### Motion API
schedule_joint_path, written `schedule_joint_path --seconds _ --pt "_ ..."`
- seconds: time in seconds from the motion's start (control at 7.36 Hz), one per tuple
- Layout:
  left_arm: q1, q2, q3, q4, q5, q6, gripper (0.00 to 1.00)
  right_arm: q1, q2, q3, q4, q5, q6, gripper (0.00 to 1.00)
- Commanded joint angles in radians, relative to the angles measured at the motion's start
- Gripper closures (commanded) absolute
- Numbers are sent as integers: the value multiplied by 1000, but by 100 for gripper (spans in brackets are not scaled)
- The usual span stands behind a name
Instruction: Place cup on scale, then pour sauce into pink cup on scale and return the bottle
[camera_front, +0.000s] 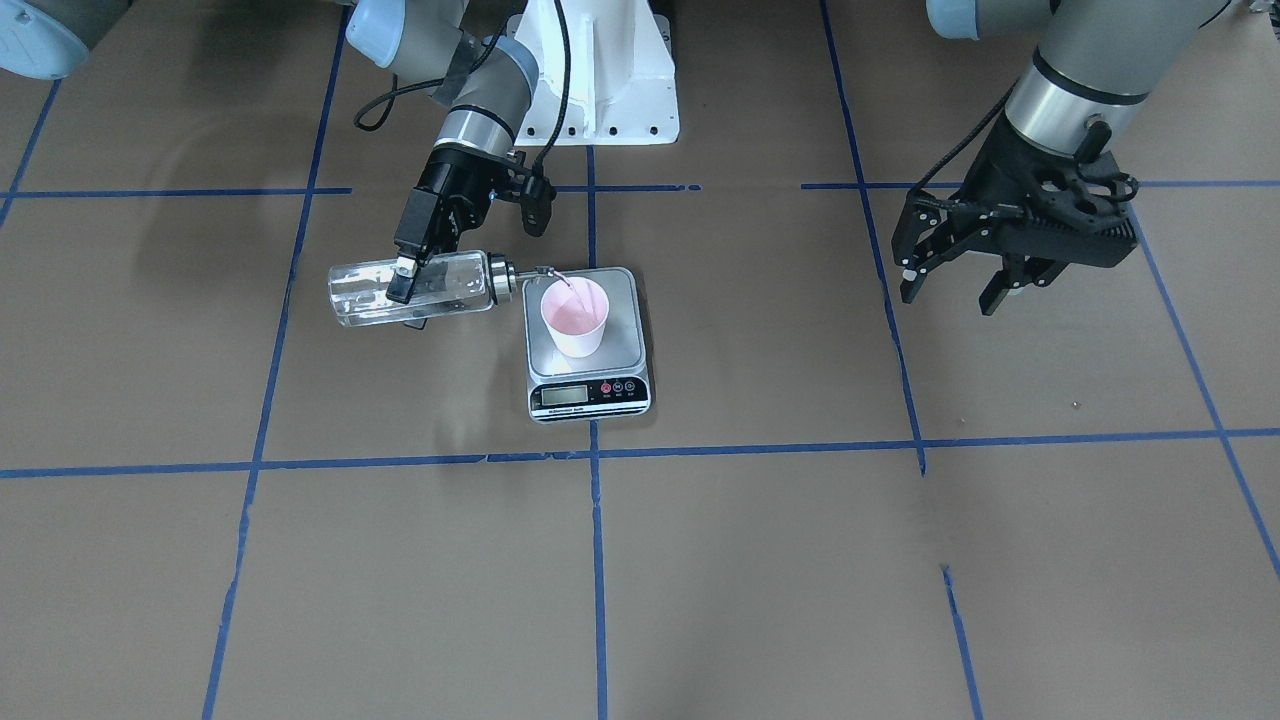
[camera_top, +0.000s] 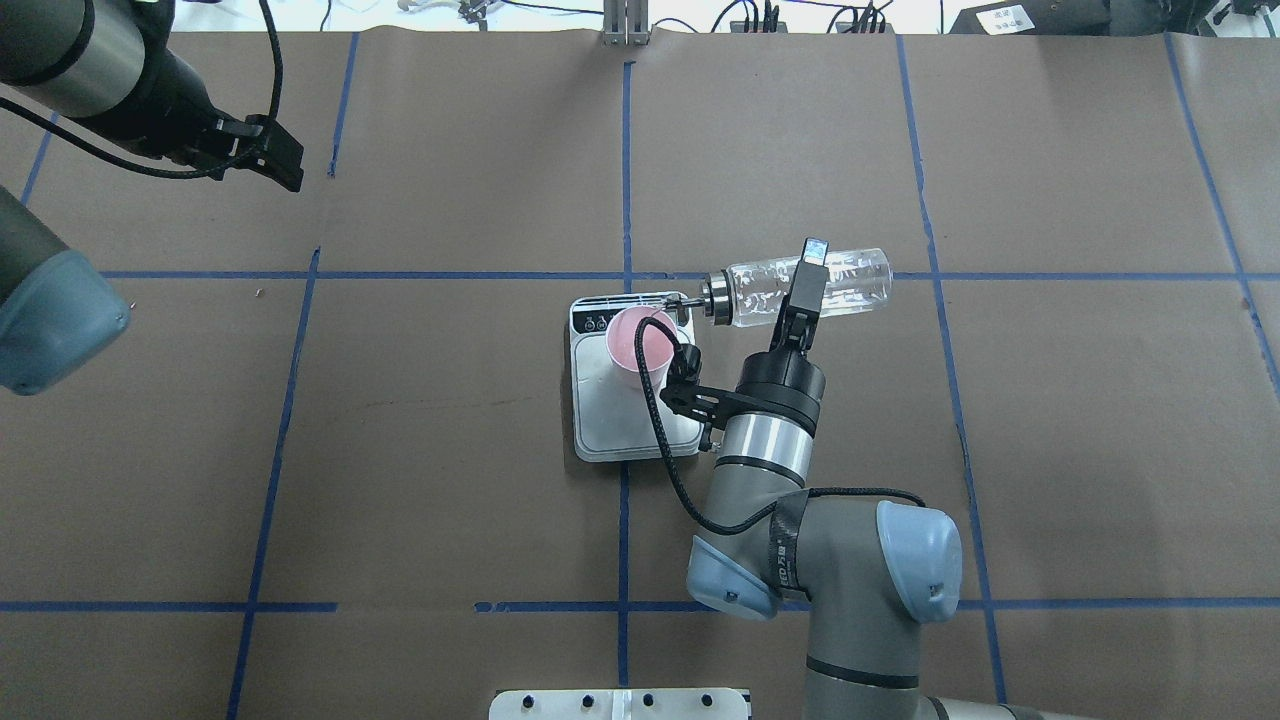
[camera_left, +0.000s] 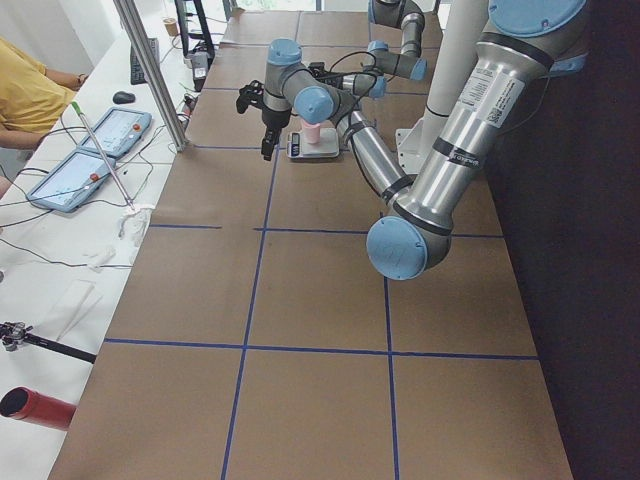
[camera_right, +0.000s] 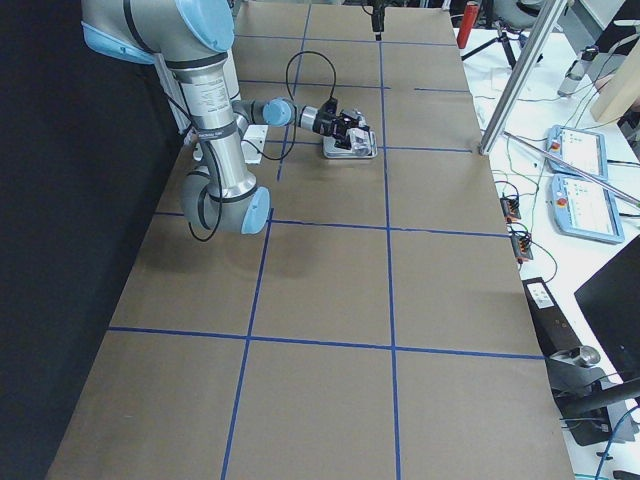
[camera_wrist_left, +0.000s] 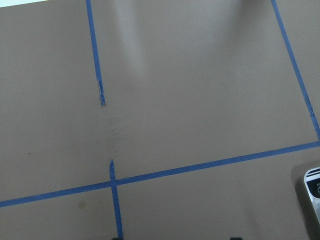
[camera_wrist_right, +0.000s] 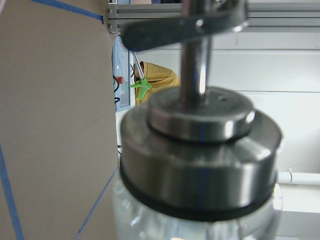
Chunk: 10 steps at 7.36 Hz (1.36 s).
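Note:
The pale pink cup (camera_front: 575, 315) stands upright on the scale (camera_front: 622, 300), whose display faces away from the robot. My right gripper (camera_front: 405, 280) is shut on the clear glass bottle (camera_front: 450, 290) and holds it almost horizontal, with the silver spout over the cup's rim. A thin stream runs from the spout into the cup. The overhead view shows the same bottle (camera_top: 850, 275), cup (camera_top: 640, 345) and scale (camera_top: 620, 430). The right wrist view is filled by the bottle's metal collar (camera_wrist_right: 200, 165). My left gripper (camera_front: 948, 298) is open and empty, raised well off to the side of the scale.
Brown paper with blue tape lines (camera_front: 595, 560) covers the table. The robot's white base (camera_front: 600, 80) stands behind the scale. The scale's corner (camera_wrist_left: 314, 190) shows at the left wrist view's edge. Operators' tablets (camera_left: 95, 150) lie past the table's far edge.

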Motion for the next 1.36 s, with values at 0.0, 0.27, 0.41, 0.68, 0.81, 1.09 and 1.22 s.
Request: schedule_joint_path --seconds 0.0,0.27,0.41,0.68,0.81,1.09,1.22 --pt "0 0 -1 0 0 0 23 -8 -2 6 73 44 125 100" --pt "0 0 -4 0 0 0 23 -5 -42 5 264 93 206 100" --pt "0 0 -4 0 0 0 23 -3 -68 9 392 156 286 100" --pt "0 -2 -4 0 0 0 23 0 -173 29 692 236 347 100" --pt "0 0 -4 0 0 -2 23 3 -195 29 786 255 422 100" --pt "0 1 -1 0 5 0 23 38 -218 40 848 315 661 100" --pt "-2 4 1 0 6 0 23 62 -255 70 851 331 708 100"
